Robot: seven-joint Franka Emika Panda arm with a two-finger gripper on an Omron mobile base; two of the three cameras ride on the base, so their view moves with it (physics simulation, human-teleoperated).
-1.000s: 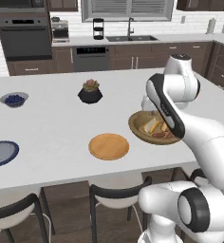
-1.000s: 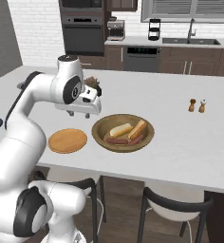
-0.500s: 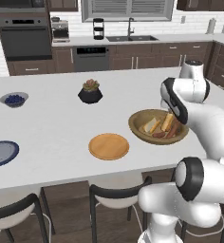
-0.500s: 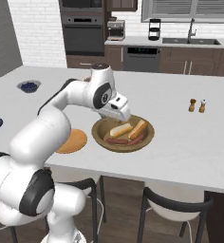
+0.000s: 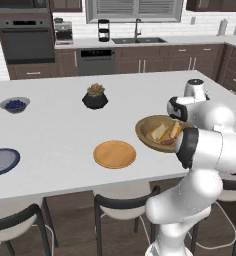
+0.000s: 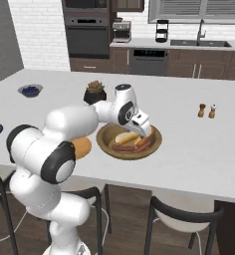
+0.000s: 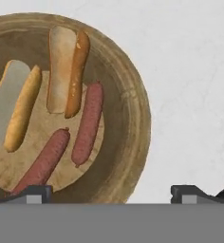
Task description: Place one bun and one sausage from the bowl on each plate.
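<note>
Since the earlier frame, your arm has swung toward the brown wooden bowl (image 7: 127, 109), and your fingers (image 7: 36, 194) now hang over it, spread wide with nothing between them. Below them in the hand view lie two reddish, wrinkle-skinned sausages (image 7: 88, 124) and two split buns (image 7: 69, 71): one toasted golden-brown, one paler with a greyish cut face. You can see the bowl's thick, worn rim curve around them on the smooth white desk (image 5: 55, 127). Your left base view shows the flat orange-tan plate (image 5: 114, 154) whole, beside the grey-blue plate (image 5: 0, 161) with its darker rim; the right base view has your arm partly covering the orange-tan one, but adds two small shakers (image 6: 202, 110).
</note>
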